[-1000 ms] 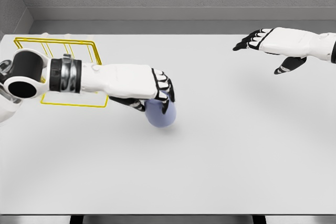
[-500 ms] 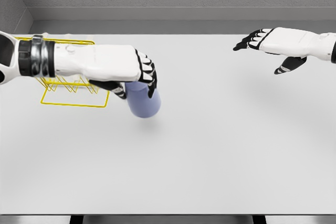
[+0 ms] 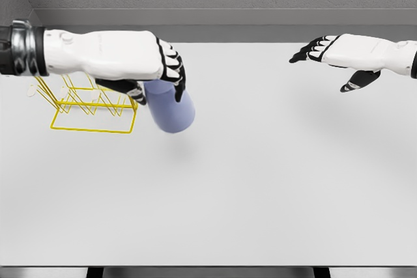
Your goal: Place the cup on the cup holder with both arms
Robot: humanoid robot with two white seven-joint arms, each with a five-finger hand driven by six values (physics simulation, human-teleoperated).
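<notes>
Your left hand (image 3: 159,69) has its fingers (image 3: 174,73) curled over the top of the blue cup (image 3: 169,110), holding it above the white table (image 3: 260,180) just right of the yellow wire cup holder (image 3: 91,105). Your right hand (image 3: 329,53) hovers far right, fingers spread and empty.

Left arm hides cup holder (image 3: 91,118) top — cup (image 3: 171,109) rim too.

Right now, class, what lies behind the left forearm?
Behind the left hand and its forearm stands the yellow wire cup holder; its upper prongs are covered. The hand grips the blue cup.
</notes>
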